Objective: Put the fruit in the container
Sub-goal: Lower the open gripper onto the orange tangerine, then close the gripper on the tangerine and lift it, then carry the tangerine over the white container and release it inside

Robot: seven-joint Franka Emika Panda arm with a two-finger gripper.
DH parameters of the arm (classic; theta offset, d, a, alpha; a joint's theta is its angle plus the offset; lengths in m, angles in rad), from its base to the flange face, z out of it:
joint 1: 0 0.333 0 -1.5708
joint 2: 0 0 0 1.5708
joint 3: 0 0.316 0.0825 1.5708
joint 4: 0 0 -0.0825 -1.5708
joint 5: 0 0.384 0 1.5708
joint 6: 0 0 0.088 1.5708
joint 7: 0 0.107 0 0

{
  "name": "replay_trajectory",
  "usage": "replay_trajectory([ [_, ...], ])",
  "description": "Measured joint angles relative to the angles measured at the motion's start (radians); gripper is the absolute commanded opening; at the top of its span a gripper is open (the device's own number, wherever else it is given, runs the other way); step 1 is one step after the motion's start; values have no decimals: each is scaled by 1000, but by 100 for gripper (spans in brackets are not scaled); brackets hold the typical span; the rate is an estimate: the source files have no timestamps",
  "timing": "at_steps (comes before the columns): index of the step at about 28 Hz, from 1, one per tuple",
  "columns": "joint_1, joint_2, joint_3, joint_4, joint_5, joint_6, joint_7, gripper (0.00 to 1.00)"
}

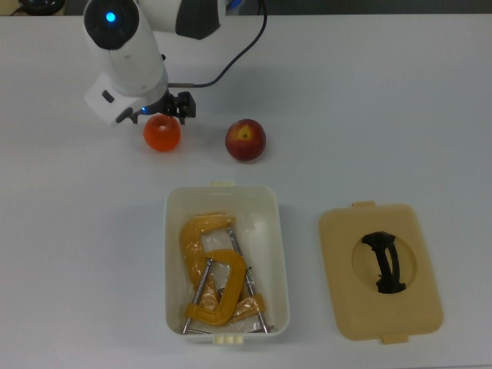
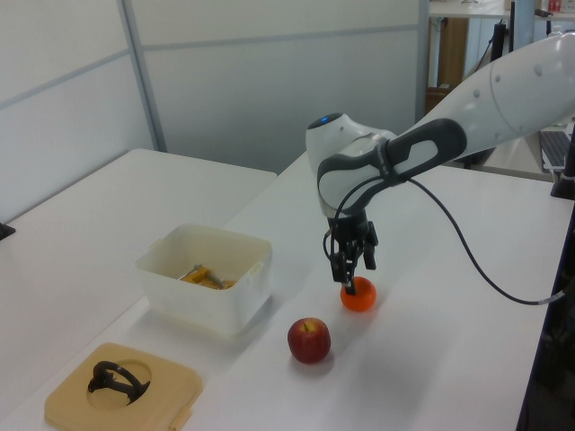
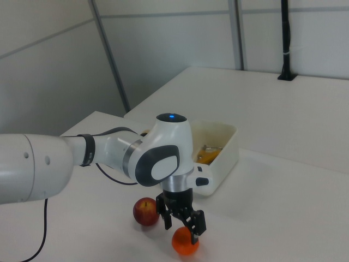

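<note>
Fruit: two, an orange (image 1: 161, 134) and a red apple (image 1: 245, 140), side by side on the table (image 1: 384, 100).
Orange: smooth, bright, round.
Apple: dark red, yellow patch at the stem.
Tub (image 1: 275, 254): one, cream-white, holding orange-yellow clamps (image 1: 211, 280).
Lid (image 1: 380, 270): one, beside the tub.
Gripper (image 2: 352, 271): fingers spread apart, straddling the orange's top.

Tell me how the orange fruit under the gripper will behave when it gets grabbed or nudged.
The orange fruit looks round and smooth, so a nudge would probably send it rolling across the flat table. Its glossy skin may slip between the fingers unless the gripper closes centred on it. It seems firm enough to keep its shape when gripped.
</note>
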Motion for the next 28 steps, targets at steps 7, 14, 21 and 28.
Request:
replay_trajectory([
  [7, 3, 36, 16, 0, 0, 21, 1, 85],
  [14, 3, 48, 19, 5, 0, 33, 4, 31],
  [21, 3, 46, 19, 74, 0, 33, 17, 29],
  [28, 12, 31, 21, 220, -2, 29, 69, 31],
])
